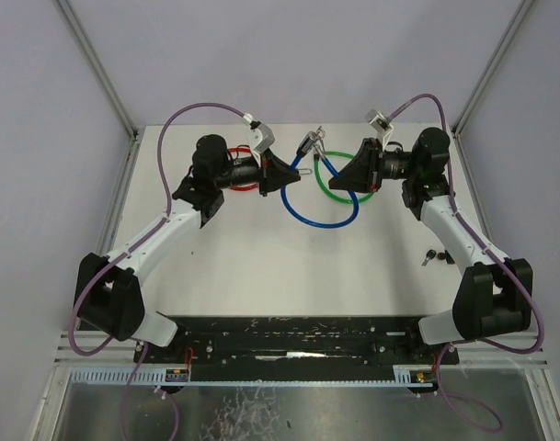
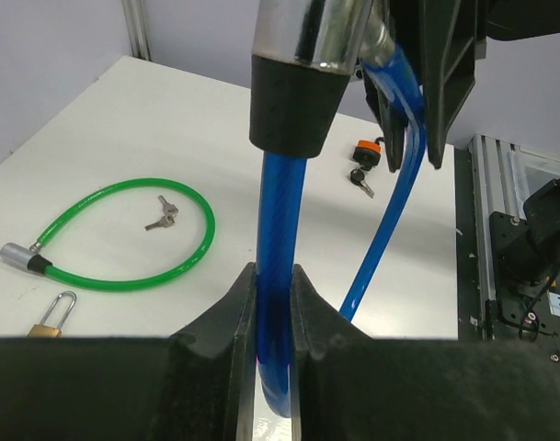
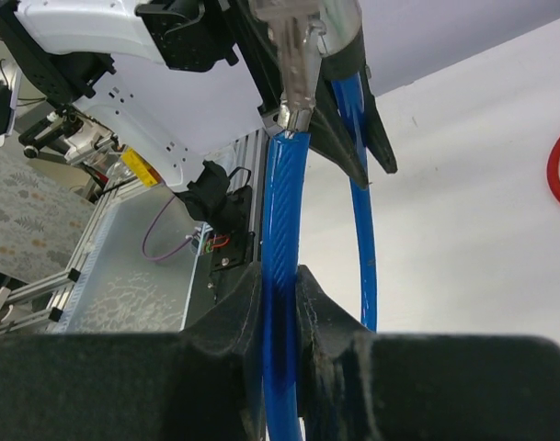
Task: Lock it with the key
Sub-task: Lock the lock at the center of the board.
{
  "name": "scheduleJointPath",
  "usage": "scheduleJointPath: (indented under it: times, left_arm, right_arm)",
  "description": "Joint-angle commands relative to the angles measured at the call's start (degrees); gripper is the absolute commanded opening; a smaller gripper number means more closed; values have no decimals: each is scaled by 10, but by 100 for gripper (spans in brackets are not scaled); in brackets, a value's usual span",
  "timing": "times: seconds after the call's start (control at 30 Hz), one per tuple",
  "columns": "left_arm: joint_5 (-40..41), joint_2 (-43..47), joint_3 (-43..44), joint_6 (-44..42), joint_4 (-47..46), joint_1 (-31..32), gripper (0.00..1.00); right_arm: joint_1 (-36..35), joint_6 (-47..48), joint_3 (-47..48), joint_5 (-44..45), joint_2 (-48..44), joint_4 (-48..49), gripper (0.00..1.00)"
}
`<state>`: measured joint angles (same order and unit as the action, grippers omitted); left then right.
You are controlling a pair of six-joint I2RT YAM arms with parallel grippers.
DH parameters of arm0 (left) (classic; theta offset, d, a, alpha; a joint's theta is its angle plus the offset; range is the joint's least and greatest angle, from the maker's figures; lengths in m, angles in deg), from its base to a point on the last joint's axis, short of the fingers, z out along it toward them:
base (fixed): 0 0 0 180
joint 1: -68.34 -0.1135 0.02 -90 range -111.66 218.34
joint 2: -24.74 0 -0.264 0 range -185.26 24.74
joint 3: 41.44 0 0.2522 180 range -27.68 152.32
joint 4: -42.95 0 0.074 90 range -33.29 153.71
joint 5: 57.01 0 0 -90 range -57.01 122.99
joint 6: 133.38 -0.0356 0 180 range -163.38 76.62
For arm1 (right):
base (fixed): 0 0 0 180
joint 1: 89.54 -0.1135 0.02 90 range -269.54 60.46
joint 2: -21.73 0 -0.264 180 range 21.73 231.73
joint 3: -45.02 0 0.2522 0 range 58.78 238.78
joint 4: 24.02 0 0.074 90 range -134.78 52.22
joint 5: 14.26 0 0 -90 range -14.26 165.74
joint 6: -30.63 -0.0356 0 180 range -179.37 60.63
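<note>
The blue cable lock hangs as a loop between both arms over the table's middle. My left gripper is shut on one strand of the blue cable, just below the lock's black and chrome barrel. My right gripper is shut on the other strand, under its metal tip. The two cable ends meet at the lock head. A small bunch of keys sticks out above it. Whether a key sits in the barrel is unclear.
A green cable lock lies on the table with loose keys inside its loop. Near it is a brass padlock. A red cable lies under the left wrist. A small orange and black lock with keys lies at the right.
</note>
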<state>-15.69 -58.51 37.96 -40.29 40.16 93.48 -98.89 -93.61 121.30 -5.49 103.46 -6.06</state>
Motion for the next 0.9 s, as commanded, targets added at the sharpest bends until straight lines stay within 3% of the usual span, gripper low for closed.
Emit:
scheduleJointPath:
  times: [0.0, 0.87]
  left_arm:
    - [-24, -3, 26, -16, 20, 9, 0]
    - [4, -6, 53, -20, 43, 11, 0]
  right_arm:
    - [11, -93, -4, 8, -1, 163, 0]
    - [1, -164, -28, -4, 30, 247, 0]
